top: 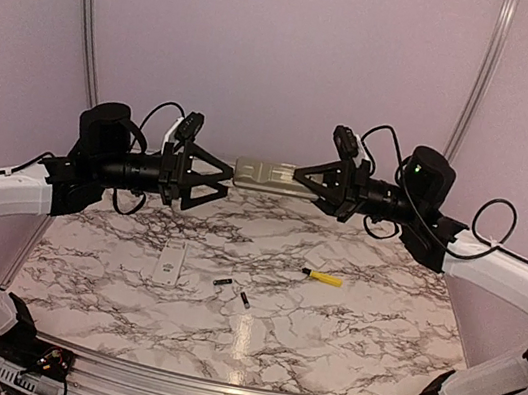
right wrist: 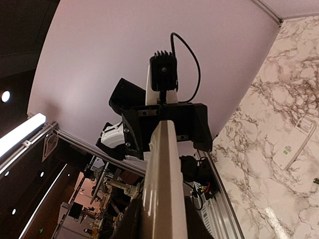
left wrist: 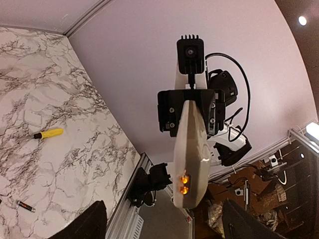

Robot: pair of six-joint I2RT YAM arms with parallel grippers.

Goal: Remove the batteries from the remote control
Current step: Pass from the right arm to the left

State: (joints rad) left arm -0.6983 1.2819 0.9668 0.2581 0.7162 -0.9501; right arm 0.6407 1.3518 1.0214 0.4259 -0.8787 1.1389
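Observation:
The beige remote control (top: pixel 266 174) hangs level in the air above the far side of the table. My right gripper (top: pixel 298 178) is shut on its right end; in the right wrist view the remote (right wrist: pixel 164 189) runs out from between the jaws of that gripper (right wrist: pixel 162 221). My left gripper (top: pixel 230 174) stands open at the remote's left end, with its jaws wide apart. The left wrist view shows the remote (left wrist: pixel 192 149) pointing at my left gripper (left wrist: pixel 163 205), untouched by the fingers. Two batteries (top: pixel 223 281) (top: pixel 245 300) lie on the marble, one also visible as a battery (left wrist: pixel 25 205).
A small flat pale cover plate (top: pixel 170 265) (right wrist: pixel 295 143) lies left of the batteries. A yellow-handled screwdriver (top: pixel 324 278) (left wrist: pixel 48 133) lies to their right. The marble table top (top: pixel 343 332) ends at a metal rail (top: pixel 211 392) along the near edge.

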